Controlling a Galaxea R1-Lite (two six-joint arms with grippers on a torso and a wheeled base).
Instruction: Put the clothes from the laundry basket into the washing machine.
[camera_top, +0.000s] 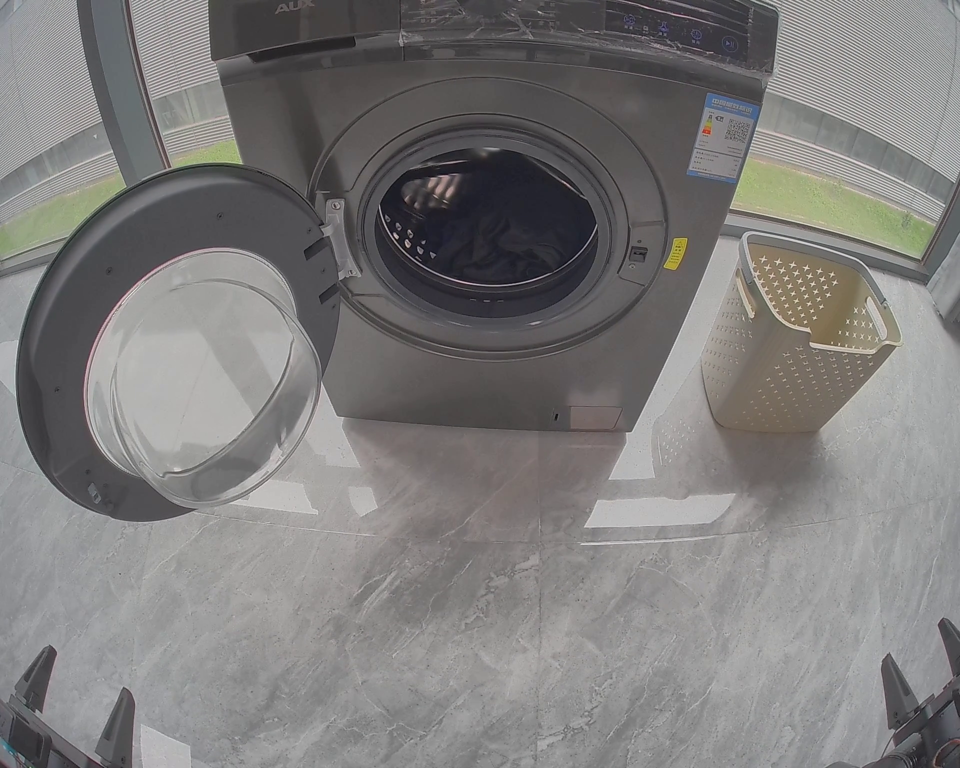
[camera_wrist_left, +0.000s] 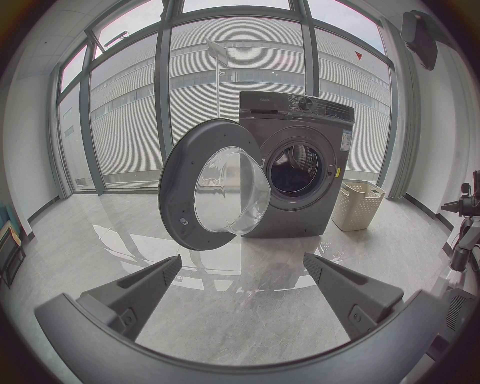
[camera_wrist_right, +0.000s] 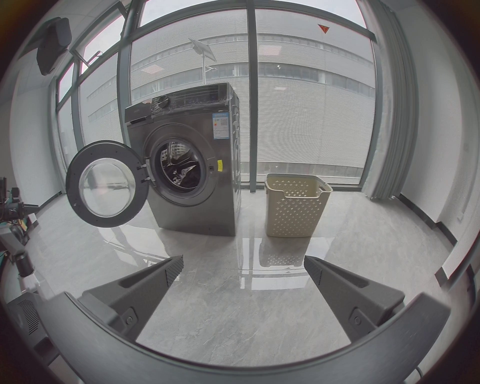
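The grey washing machine (camera_top: 490, 360) stands ahead with its round door (camera_top: 170, 350) swung wide open to the left. Dark clothes (camera_top: 500, 235) lie inside the drum. The cream laundry basket (camera_top: 795, 335) stands on the floor to the machine's right, and no clothes show in it. My left gripper (camera_top: 78, 700) sits low at the near left, open, holding nothing. My right gripper (camera_top: 925, 670) sits low at the near right, also open and holding nothing. Both are far back from the machine (camera_wrist_left: 300, 165) and the basket (camera_wrist_right: 296, 205).
Grey marble floor (camera_top: 500, 620) lies bare between me and the machine. Floor-to-ceiling windows (camera_wrist_right: 310, 100) run behind the machine. The open door (camera_wrist_left: 210, 192) juts out over the floor at the left.
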